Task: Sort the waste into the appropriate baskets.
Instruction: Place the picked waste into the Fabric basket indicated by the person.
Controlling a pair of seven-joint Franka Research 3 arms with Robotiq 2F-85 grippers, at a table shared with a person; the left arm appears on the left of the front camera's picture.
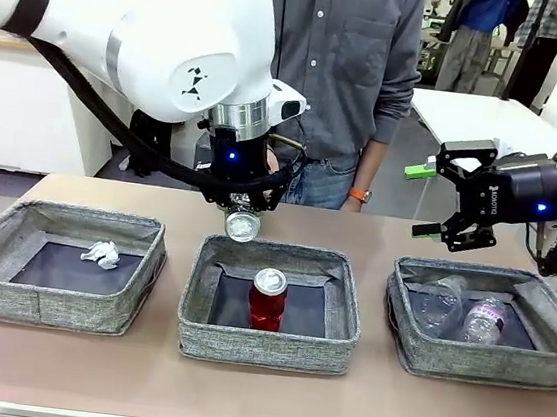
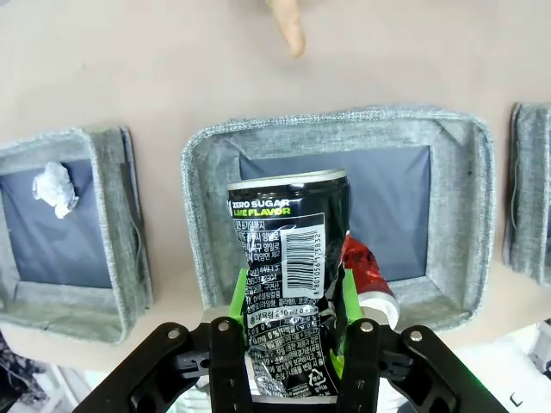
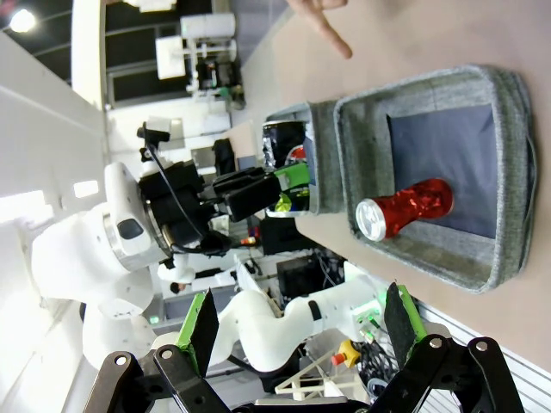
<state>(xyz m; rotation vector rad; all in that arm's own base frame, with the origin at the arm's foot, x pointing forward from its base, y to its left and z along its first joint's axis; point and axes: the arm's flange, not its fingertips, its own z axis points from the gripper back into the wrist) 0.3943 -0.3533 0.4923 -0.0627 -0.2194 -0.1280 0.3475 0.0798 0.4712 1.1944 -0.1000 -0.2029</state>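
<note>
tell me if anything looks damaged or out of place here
The dark can between the left gripper fingers is crumpled and dented, hanging over the middle basket where a red can stands upright. The crushing suits waste; nothing is spilled or wrongly binned.

You'll see the crushed dark can on its side between the left fingers, over the middle basket (red can standing inside).
</note>
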